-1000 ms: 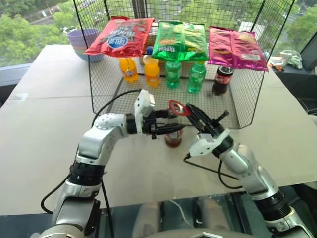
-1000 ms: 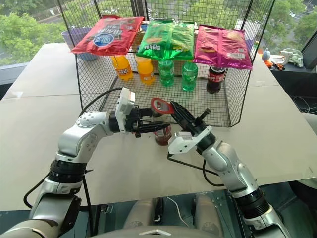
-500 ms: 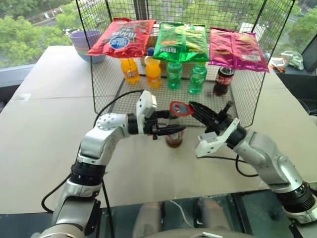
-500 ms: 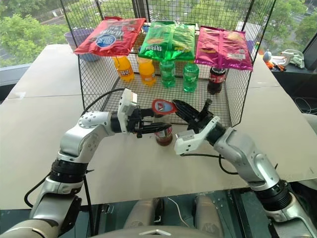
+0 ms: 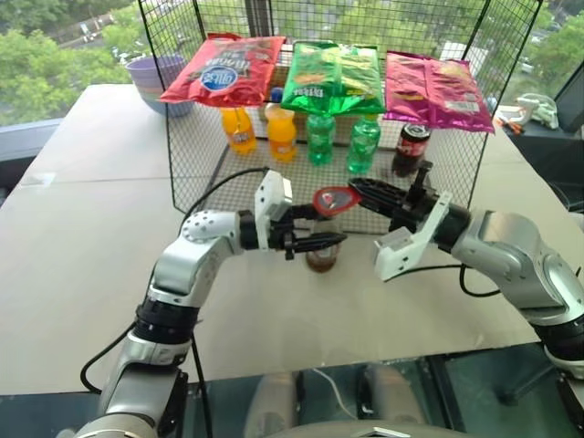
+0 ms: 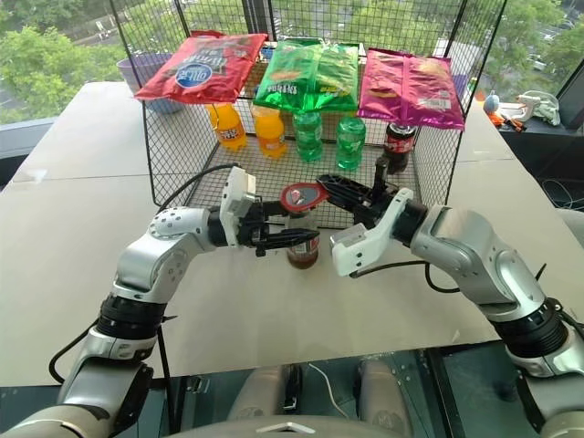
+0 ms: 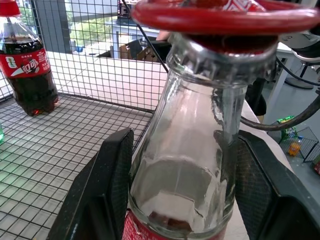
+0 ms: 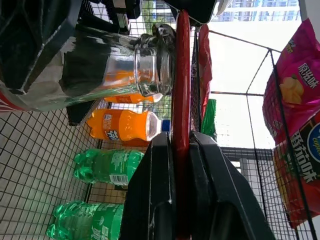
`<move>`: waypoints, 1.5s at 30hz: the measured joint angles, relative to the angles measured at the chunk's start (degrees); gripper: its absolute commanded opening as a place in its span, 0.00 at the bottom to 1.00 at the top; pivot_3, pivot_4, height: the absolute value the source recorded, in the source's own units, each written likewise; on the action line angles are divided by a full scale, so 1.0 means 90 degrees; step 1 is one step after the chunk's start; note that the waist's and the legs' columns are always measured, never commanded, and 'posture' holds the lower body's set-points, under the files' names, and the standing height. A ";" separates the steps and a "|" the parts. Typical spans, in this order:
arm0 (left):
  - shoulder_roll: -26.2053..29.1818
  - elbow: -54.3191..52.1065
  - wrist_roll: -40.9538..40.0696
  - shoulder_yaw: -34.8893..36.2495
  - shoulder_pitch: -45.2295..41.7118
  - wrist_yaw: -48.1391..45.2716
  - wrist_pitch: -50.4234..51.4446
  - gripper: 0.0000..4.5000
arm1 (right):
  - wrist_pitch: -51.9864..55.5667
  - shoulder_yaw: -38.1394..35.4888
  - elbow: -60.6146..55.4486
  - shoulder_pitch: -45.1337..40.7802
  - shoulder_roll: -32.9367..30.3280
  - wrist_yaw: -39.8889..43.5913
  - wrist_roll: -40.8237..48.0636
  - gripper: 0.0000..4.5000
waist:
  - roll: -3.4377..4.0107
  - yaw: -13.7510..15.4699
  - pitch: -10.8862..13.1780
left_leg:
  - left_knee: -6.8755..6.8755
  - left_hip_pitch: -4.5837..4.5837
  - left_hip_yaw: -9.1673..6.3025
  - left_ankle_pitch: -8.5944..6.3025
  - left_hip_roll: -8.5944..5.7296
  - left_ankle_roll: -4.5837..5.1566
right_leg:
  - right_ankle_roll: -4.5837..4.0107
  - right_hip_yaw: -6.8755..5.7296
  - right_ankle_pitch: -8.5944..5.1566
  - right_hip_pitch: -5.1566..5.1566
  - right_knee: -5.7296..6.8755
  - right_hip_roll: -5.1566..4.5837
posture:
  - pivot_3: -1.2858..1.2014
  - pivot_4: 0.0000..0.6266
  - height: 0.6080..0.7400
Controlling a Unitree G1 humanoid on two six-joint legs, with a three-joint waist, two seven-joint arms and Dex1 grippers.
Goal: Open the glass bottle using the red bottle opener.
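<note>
The glass bottle stands upright on the table just in front of the wire cage, with brown liquid low down and a red label. My left gripper is shut on its shoulder, one black finger on each side. The red bottle opener lies flat over the bottle's crimped cap. My right gripper is shut on the opener's handle and reaches in level from the right. Seen along the right gripper, the opener is an edge-on red strip against the bottle's top.
A black wire cage stands right behind the bottle, with snack bags on top. Inside it are orange bottles, green bottles and a cola bottle. Stacked bowls stand back left.
My right arm has swung up and out to the right and its wrist has rolled. The opener has stayed over the bottle's top. The left gripper and bottle have not moved.
</note>
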 measured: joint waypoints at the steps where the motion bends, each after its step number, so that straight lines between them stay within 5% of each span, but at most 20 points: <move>1: 0.0000 0.0000 -0.0014 0.0030 0.0021 0.0003 0.0000 0.49 | 0.0039 0.0010 0.0004 -0.0033 0.0089 0.0053 0.0036 0.00 | 0.0000 -0.0004 0.0000 | 0.0000 -0.0001 0.0001 0.0000 0.0000 0.0000 | 0.0000 0.0000 0.0000 -0.0001 0.0000 0.0000 | 0.52 0.24 1.00; 18: 0.0010 -0.0074 -0.0086 0.0122 0.0181 -0.0023 -0.0124 0.49 | 0.1785 -0.0776 -0.0337 -0.0017 0.0817 0.0296 0.0432 0.00 | 0.0004 0.0004 0.0007 | -0.0004 -0.0010 -0.0002 0.0000 0.0001 0.0000 | -0.0001 -0.0003 0.0000 -0.0008 -0.0002 0.0000 | 0.52 0.24 1.00; 23: 0.0018 -0.0079 -0.0101 0.0131 0.0207 -0.0007 -0.0152 0.49 | 0.3253 -0.1181 -0.0909 0.0571 0.1459 0.0409 0.1061 0.00 | 0.0004 -0.0003 0.0007 | -0.0007 -0.0010 0.0000 0.0000 0.0002 0.0000 | -0.0001 -0.0003 0.0001 -0.0008 -0.0002 0.0000 | 0.52 0.24 1.00; 30: 0.0015 -0.0080 -0.0111 0.0146 0.0244 0.0016 -0.0208 0.49 | 0.7597 -0.1653 -0.2192 0.2188 0.3511 0.0451 0.3069 0.00 | 0.0010 -0.0005 0.0010 | -0.0010 -0.0011 -0.0014 0.0000 0.0006 -0.0001 | -0.0001 -0.0008 0.0001 -0.0008 -0.0001 0.0000 | 0.52 0.24 1.00; 36: 0.0001 -0.0079 -0.0101 0.0127 0.0246 0.0063 -0.0245 0.49 | 0.9732 -0.2211 -0.2601 0.2471 0.4535 0.0112 0.4100 0.00 | 0.0013 0.0000 0.0011 | -0.0011 -0.0010 -0.0045 0.0000 0.0007 -0.0002 | -0.0002 -0.0013 0.0000 -0.0009 -0.0001 0.0000 | 0.52 0.24 1.00; 45: 0.0003 -0.0080 -0.0103 0.0125 0.0286 0.0070 -0.0338 0.49 | 1.0768 -0.2555 -0.2569 0.2732 0.4712 -0.0381 0.4745 0.00 | 0.0016 -0.0016 0.0013 | -0.0015 -0.0012 -0.0045 0.0000 0.0004 -0.0002 | -0.0001 -0.0011 0.0000 -0.0012 -0.0004 -0.0002 | 0.52 0.24 1.00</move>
